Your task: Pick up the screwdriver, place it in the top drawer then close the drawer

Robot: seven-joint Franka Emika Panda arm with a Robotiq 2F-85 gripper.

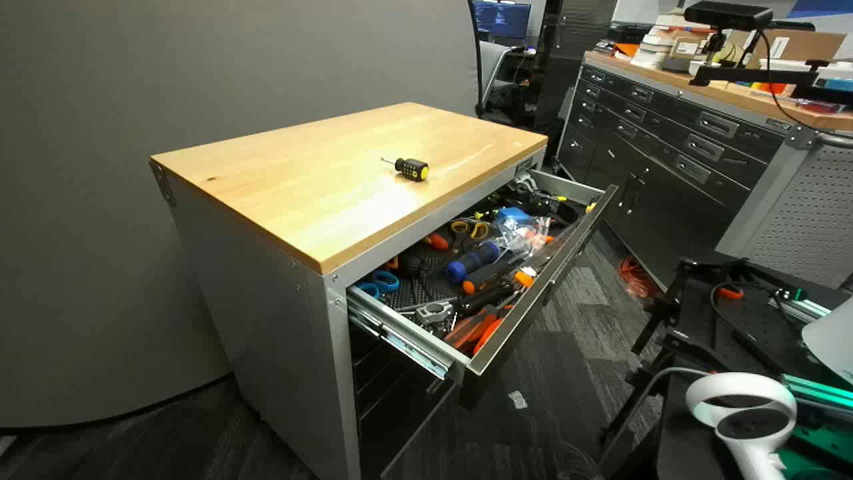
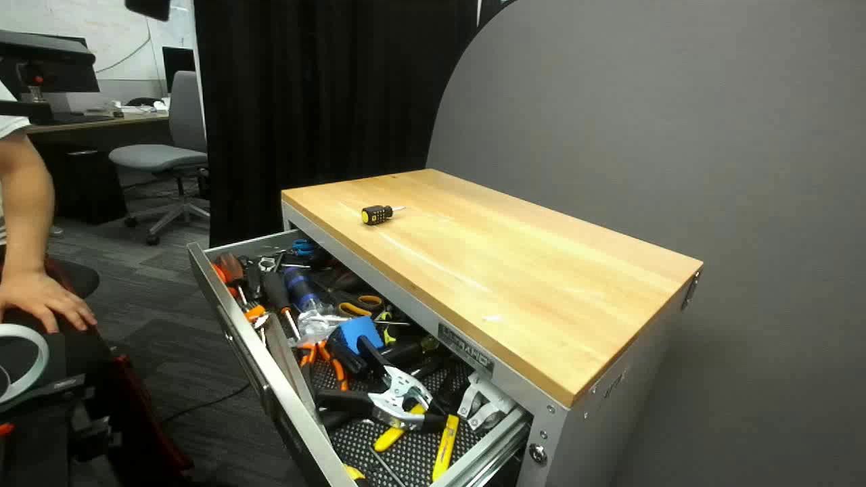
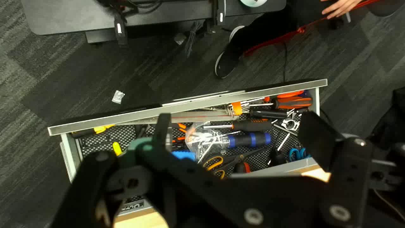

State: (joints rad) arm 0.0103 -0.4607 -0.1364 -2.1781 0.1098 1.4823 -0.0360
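Note:
The screwdriver is a short black tool with a yellow end cap. It lies on the wooden cabinet top in both exterior views (image 1: 413, 169) (image 2: 376, 215), near the edge above the drawer. It does not show in the wrist view. The top drawer is pulled open and full of tools; its front rim shows in both exterior views (image 1: 543, 287) (image 2: 274, 385) and in the wrist view (image 3: 202, 102). My gripper (image 3: 239, 126) shows only in the wrist view. Its fingers are wide apart with nothing between them, and the open drawer lies beneath them in that view.
The wooden cabinet top (image 1: 320, 173) stands above the drawer. The drawer holds scissors (image 3: 216, 163), a blue-banded tool (image 3: 250, 139) and a clamp (image 2: 399, 399). A person's hand (image 2: 44, 301) rests beside the work area. A black table (image 1: 706, 427) stands in front of the cabinet.

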